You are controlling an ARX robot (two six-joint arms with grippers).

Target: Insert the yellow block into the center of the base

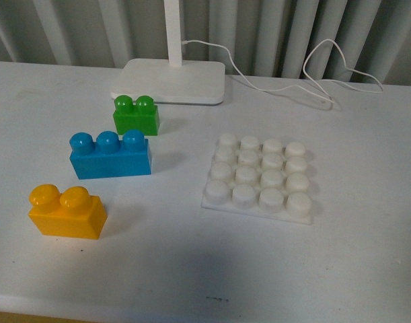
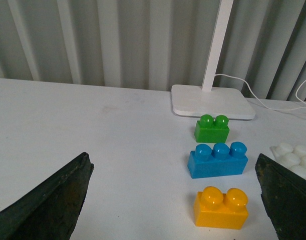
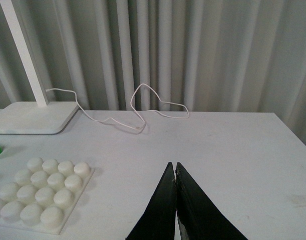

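The yellow block (image 1: 65, 211) stands upright on the white table at the front left, two studs up. The white base (image 1: 260, 178) with its grid of studs lies flat to the right of it, bare. Neither arm shows in the front view. In the left wrist view my left gripper (image 2: 175, 192) is open and empty, its dark fingers (image 2: 52, 200) spread wide, with the yellow block (image 2: 221, 207) between them, nearer the right finger. In the right wrist view my right gripper (image 3: 174, 166) is shut and empty over the table, to the right of the base (image 3: 40, 193).
A blue three-stud brick (image 1: 109, 155) and a green two-stud brick (image 1: 136, 115) stand behind the yellow block. A white lamp foot (image 1: 170, 81) with a post stands at the back, its white cable (image 1: 306, 77) trailing right. The table's front edge (image 1: 30, 311) is close.
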